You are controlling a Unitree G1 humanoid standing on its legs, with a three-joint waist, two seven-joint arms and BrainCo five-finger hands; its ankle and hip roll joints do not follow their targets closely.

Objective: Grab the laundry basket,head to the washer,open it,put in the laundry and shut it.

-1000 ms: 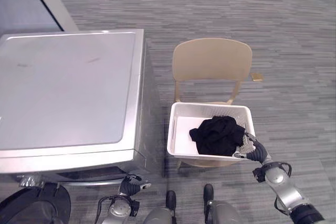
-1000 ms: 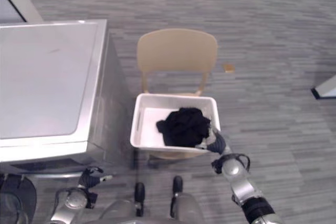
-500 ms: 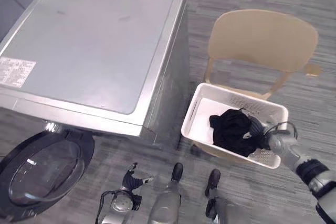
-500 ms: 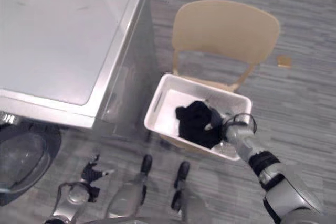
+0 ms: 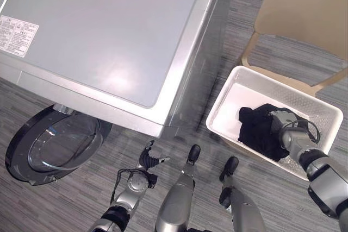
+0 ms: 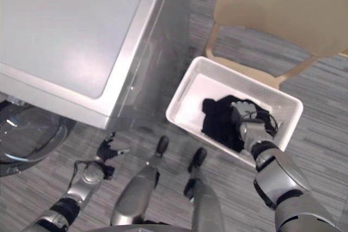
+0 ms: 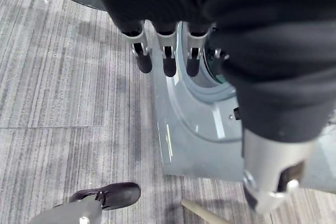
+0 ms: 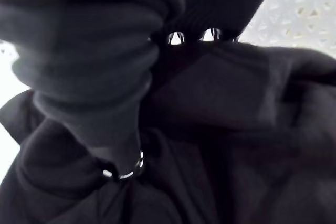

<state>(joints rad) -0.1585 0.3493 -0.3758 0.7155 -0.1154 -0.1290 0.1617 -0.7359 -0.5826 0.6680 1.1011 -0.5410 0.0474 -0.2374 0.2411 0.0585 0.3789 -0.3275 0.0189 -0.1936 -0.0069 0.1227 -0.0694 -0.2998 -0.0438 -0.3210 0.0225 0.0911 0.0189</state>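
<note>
Grey striped carpet floor lies beneath me. On it stands the silver washer, the largest object, its flat top facing up. Its round dark door hangs swung wide at the front, glass pane toward me. Beside the washer stands a tan chair. The white laundry basket rests on the chair seat, near the washer's side wall but apart from it; its perforated walls show on the far side. Inside the basket lies the laundry, a bundle of black cloth, toward the side nearer my right arm.

My right hand is down in the basket, resting on the black cloth. In the right wrist view its fingers sink into the folds, so I cannot tell whether they grip the cloth.

My left hand hangs well above the floor in front of the washer, fingers straight and relaxed, grasping nothing.
</note>
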